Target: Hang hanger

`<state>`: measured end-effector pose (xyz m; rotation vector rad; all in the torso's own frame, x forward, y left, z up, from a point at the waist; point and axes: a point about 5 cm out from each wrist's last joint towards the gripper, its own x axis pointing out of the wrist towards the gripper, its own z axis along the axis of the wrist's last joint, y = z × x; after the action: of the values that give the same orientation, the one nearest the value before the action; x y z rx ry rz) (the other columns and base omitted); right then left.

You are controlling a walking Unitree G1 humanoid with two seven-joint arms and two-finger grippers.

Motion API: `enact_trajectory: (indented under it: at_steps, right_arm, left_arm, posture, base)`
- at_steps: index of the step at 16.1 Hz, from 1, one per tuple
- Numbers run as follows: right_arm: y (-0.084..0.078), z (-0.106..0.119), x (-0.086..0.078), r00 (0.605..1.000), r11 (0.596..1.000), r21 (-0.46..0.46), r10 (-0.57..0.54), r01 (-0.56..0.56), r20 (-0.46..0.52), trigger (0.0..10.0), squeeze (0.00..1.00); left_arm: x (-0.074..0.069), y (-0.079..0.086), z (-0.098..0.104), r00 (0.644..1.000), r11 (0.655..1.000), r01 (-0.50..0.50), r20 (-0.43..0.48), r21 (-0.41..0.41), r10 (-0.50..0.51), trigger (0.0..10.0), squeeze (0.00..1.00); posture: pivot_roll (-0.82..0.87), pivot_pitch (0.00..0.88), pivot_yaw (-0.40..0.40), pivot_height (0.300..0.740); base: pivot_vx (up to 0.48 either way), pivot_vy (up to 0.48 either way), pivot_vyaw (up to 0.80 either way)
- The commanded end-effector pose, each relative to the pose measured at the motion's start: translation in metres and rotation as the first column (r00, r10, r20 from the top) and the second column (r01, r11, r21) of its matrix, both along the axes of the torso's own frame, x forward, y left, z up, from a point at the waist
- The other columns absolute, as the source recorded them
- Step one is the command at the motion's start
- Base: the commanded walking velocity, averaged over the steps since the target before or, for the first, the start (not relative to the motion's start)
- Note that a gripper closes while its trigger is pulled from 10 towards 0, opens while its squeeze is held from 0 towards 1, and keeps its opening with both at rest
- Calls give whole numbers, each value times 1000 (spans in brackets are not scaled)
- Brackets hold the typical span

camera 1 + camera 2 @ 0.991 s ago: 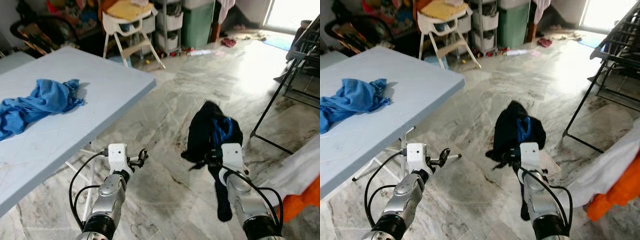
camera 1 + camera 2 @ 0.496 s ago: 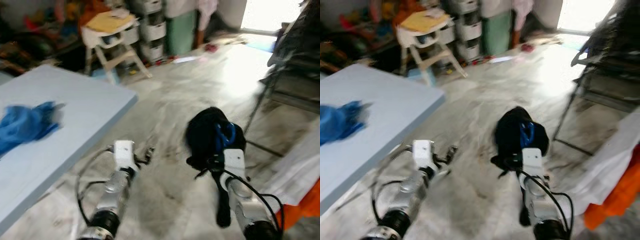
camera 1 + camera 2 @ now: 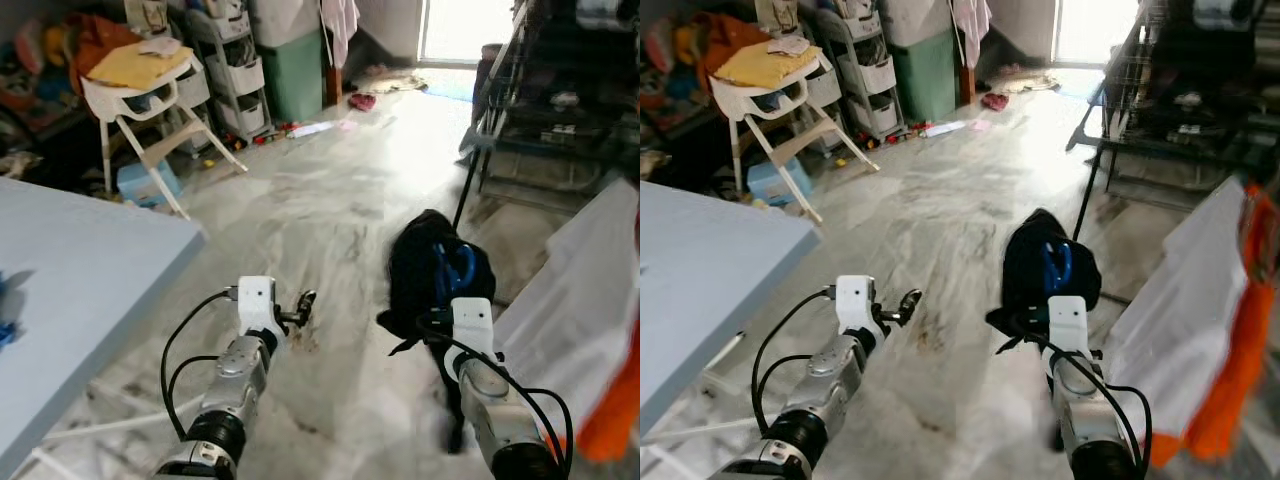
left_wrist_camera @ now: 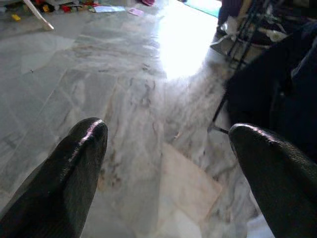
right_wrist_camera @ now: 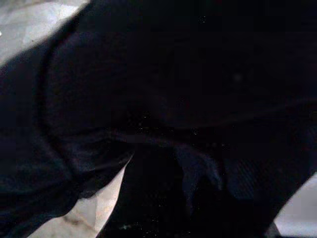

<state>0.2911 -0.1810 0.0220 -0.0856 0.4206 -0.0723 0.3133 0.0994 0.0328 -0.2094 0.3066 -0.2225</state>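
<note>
A black garment (image 3: 428, 270) hangs on a blue hanger (image 3: 458, 268), whose loop peeks out of the cloth. My right gripper (image 3: 432, 322) holds this bundle up over the marble floor, with its fingers buried in the fabric. In the right wrist view, dark cloth (image 5: 163, 99) lies close against the camera. My left gripper (image 3: 303, 304) is raised beside it, open and holding nothing. Its two black fingers (image 4: 79, 153) stand wide apart in the left wrist view. A black drying rack (image 3: 530, 110) stands ahead on the right.
White cloth (image 3: 570, 290) and orange cloth (image 3: 1232, 330) hang close on my right. A light blue table (image 3: 70, 290) is at my left. A white high chair (image 3: 140, 90), storage drawers (image 3: 230, 70) and a green bin (image 3: 295, 70) line the far wall. Marble floor lies ahead.
The camera has swung to the right: the table and its blue cloth slid out to the left, and the drying rack came nearer. Both grippers turned with the camera, and the right one still holds the garment.
</note>
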Motion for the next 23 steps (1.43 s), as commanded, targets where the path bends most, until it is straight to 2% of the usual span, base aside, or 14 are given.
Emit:
enact_trajectory:
  at_steps: [1, 5, 7, 9, 10, 13, 16, 18, 20, 23]
  right_arm:
    - [12, 12, 7, 998, 999, 9, 38, -38, 56, 10000, 0]
    - [18, 14, 10, 994, 995, -10, 101, -101, 41, 10000, 0]
    - [24, 15, 14, 991, 992, -19, 125, -124, 43, 10000, 0]
    - [25, 19, 18, 991, 993, -18, 115, -114, 70, 10000, 0]
    - [24, 18, 16, 992, 995, -16, 101, -100, 71, 10000, 0]
    - [13, 12, 6, 997, 999, -10, 51, -51, 60, 10000, 0]
    - [-11, 5, -17, 999, 999, -34, -17, 18, 48, 10000, 0]
    - [-24, 1, -28, 999, 998, -55, -40, 42, 33, 10000, 0]
    - [-29, 0, -30, 998, 996, -56, -62, 63, 18, 10000, 0]
    - [-25, 3, -27, 998, 997, -51, -59, 60, 27, 10000, 0]
  left_arm:
    - [-1, 9, -4, 1000, 1000, -24, -16, 14, 24, 10000, 0]
    - [-9, 10, -15, 994, 996, -87, -69, -20, 86, 10000, 0]
    - [-14, 11, -20, 990, 994, -109, -83, 14, 110, 10000, 0]
    - [-20, 18, -21, 993, 993, -111, -43, 49, 113, 10000, 0]
    - [-29, 30, -28, 990, 991, -124, -63, 52, 128, 10000, 0]
    - [-48, 47, -29, 993, 987, -114, -25, 109, 117, 10000, 0]
    - [-75, 70, -29, 988, 980, -149, -7, 129, 151, 10000, 0]
    - [-90, 76, -31, 991, 983, -129, -24, 130, 134, 10000, 0]
    - [-92, 76, -32, 991, 985, -123, -40, 124, 128, 10000, 0]
    - [-90, 74, -32, 994, 989, -103, -37, 102, 107, 10000, 0]
  posture:
    - [-242, 0, 90, 740]
    - [-221, 0, 28, 740]
    - [-212, 0, 20, 740]
    - [-177, 0, 8, 740]
    - [-168, 0, 11, 740]
    - [-160, 0, 17, 740]
    - [-164, 0, 21, 740]
    - [-167, 0, 23, 740]
    - [-172, 0, 26, 740]
    - [-176, 0, 36, 740]
  base:
    - [439, 0, 0]
    - [380, 0, 0]
    - [0, 0, 0]
    - [0, 0, 0]
    - [0, 0, 0]
    - [0, 0, 0]
    - [0, 0, 0]
    - [0, 0, 0]
    - [0, 0, -203]
    - [0, 0, -319]
